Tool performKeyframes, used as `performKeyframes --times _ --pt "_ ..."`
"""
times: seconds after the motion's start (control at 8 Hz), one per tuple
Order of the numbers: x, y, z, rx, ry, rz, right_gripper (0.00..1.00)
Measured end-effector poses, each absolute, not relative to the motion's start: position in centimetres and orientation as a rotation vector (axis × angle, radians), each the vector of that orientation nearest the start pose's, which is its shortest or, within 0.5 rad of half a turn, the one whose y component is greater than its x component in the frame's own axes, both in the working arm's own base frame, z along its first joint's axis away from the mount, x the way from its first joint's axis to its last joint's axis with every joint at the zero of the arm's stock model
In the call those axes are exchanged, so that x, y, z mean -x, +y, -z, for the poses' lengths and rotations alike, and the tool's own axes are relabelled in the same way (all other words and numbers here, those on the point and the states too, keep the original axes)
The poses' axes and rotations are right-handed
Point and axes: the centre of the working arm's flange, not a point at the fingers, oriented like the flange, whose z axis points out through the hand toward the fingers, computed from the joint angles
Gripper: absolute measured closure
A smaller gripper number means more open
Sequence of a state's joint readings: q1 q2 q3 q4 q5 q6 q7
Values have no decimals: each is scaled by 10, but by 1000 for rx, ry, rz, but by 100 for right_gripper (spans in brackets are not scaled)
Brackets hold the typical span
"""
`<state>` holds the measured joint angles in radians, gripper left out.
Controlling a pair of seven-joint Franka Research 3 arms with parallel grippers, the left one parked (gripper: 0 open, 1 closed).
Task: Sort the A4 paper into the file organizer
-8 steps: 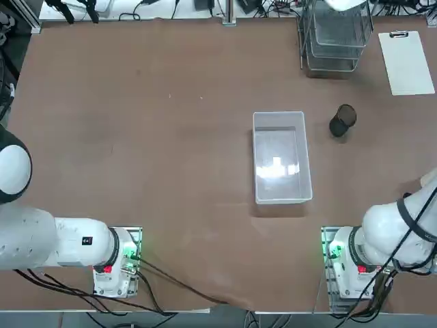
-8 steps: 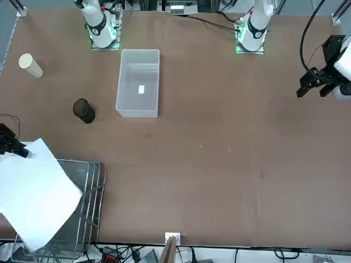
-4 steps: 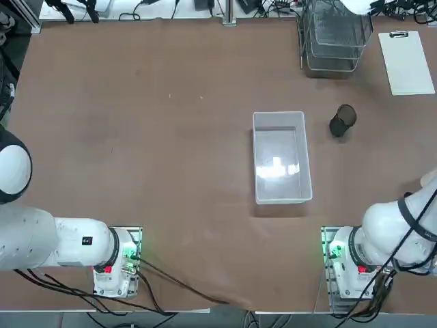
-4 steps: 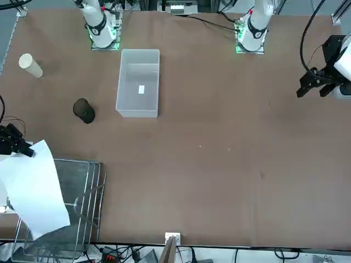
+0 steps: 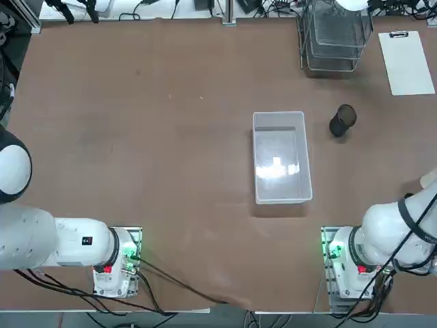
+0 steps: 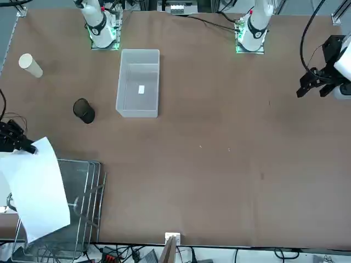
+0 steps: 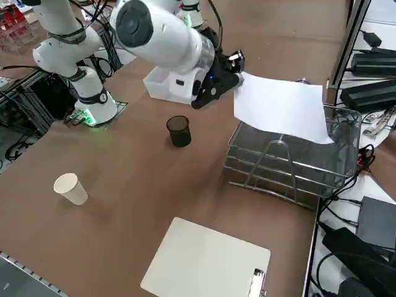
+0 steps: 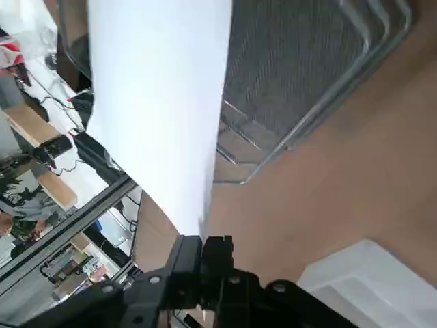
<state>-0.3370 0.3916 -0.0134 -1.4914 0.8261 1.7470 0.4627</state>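
My right gripper (image 7: pixel 236 73) is shut on one corner of the A4 paper (image 7: pixel 281 106), a blank white sheet held in the air above the file organizer (image 7: pixel 297 166). The organizer is a silvery wire-mesh rack at the table's far right edge. In the front view the paper (image 6: pixel 35 189) hangs over the organizer (image 6: pixel 85 205) with the gripper (image 6: pixel 27 147) at its upper corner. In the wrist view the paper (image 8: pixel 160 102) stretches away from the fingers (image 8: pixel 208 249) over the mesh trays (image 8: pixel 300 61). From overhead the organizer (image 5: pixel 334 41) shows at the top edge.
A clear plastic bin (image 5: pixel 278 157) sits mid-table. A black mesh cup (image 7: pixel 179 131) stands between the bin and the organizer. A white clipboard (image 7: pixel 207 263) and a paper cup (image 7: pixel 69 189) lie near the right side of the table.
The gripper has swung the paper round above the organizer, so the sheet now lies narrower and nearer the table's right edge than a second ago. The grip has not changed.
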Motion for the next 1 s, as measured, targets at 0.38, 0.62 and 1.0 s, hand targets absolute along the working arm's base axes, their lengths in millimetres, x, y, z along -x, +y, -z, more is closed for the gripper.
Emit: performKeyframes --times 0.38,0.62,1.0 --pt "-633 -160 -411 2009 1250 -328 99" --pt "-623 -163 -388 1992 1289 -369 99" --pt "-620 -173 -382 1975 1339 -337 99"
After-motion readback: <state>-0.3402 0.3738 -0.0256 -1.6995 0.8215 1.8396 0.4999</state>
